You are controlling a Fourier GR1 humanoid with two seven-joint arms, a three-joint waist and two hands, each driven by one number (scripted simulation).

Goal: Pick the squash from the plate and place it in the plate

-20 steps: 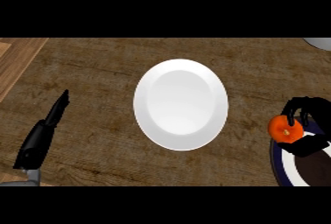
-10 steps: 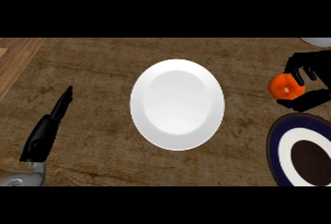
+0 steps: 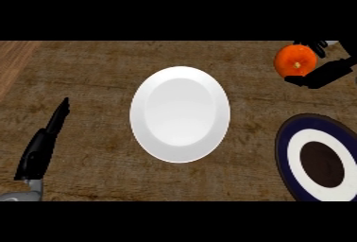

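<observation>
An orange squash [image 3: 295, 60] is held up at the top right, with my right hand [image 3: 325, 73] curled round it from the right side. Below it, at the right edge, lies a dark blue plate [image 3: 290, 142] with a white ring and a dark centre, bare of food. A plain white plate [image 3: 180, 114] sits in the middle of the wooden counter with nothing on it. My left hand [image 3: 43, 144] shows at the lower left with straight fingers pointing up, holding nothing.
The brown wooden counter [image 3: 90, 71] fills the view. A lighter wooden strip [image 3: 14, 59] runs along the top left corner.
My right hand has lifted the squash off the dark blue plate and carried it up and away toward the top right. The blue plate is now clear of the hand. The left hand stays still.
</observation>
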